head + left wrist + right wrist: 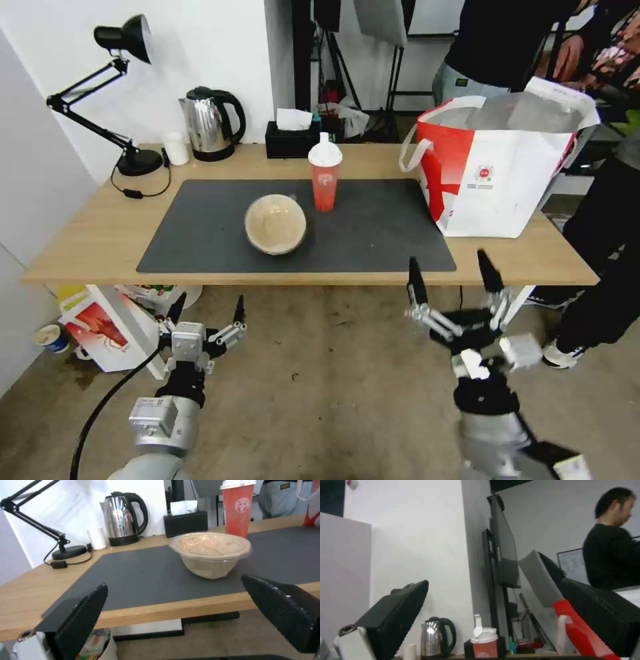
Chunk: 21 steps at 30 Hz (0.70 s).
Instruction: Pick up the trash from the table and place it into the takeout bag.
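Table [100, 233]: a long light-wood top carrying a dark grey mat [200, 233] across its middle.

Trash, item one: a round bowl [275, 224] with tan filling under a clear domed lid, sitting on the mat just left of its centre. In the left wrist view the same bowl [210, 552] is standing upright near the table's front edge.

Trash, item two: a translucent red cup [325, 175] with a white spouted lid, standing upright on the mat at about 1 o'clock from the bowl, close to it but not touching.

Takeout bag [497, 173]: white and red, standing open on the right end of the table at 3 o'clock from the cup, its silvery lining showing and a white loop handle hanging on its left side. It is overlapping the mat's right edge.

Back row, at 11 to 12 o'clock from the bowl: a steel kettle [208, 124], a black tissue box [292, 137] and a black desk lamp [123, 93] at the far left.

Left gripper [205, 312]: held a little above and in front of the table's front edge, at 7 o'clock from the bowl, fingers spread apart, holding nothing.

Right gripper [455, 279]: hovering in front of the front edge, at 6 o'clock from the bag, fingers wide apart and empty.
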### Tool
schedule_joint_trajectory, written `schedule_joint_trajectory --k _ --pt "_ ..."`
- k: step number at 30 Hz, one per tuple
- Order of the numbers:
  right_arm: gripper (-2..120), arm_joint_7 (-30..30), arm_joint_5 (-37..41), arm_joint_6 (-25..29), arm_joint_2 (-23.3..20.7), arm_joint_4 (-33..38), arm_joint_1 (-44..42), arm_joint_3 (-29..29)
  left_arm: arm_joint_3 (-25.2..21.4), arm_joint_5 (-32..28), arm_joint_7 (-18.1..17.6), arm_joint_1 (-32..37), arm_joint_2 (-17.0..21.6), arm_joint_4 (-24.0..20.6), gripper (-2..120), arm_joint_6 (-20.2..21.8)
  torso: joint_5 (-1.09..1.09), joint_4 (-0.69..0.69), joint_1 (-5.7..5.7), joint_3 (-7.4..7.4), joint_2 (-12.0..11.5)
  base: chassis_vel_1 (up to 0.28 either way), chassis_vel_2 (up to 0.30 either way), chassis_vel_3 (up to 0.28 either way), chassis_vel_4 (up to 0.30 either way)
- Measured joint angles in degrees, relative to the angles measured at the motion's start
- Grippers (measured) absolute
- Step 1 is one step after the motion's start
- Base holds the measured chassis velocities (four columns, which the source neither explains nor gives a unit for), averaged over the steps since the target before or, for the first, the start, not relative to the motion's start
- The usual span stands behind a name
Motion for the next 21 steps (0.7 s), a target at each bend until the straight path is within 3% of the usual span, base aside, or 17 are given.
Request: schedule_joint_trajectory --k 8,12,21 --pt "100 -4.7 12.4 -4.5 -5.6 -1.7 6.4 -0.3 0.0 0.0 0.0 0.0 0.0 0.0 100 0.0 -0.01 -0.01 0.00 0.01 0.0 0.000 0.000 0.000 0.000" --pt "100 -11.4 24.6 -8.9 -11.7 -3.3 13.5 -2.3 0.0 0.0 0.0 0.0 0.0 0.0 100 0.0 -0.01 0.01 0.00 0.01 0.0 0.000 0.000 0.000 0.000" --pt "100 -16.7 36.2 -13.8 -19.9 -8.3 23.1 -5.1 0.0 0.0 0.0 0.0 0.0 0.0 100 0.0 -0.01 0.00 0.00 0.00 0.0 0.000 0.000 0.000 0.000"
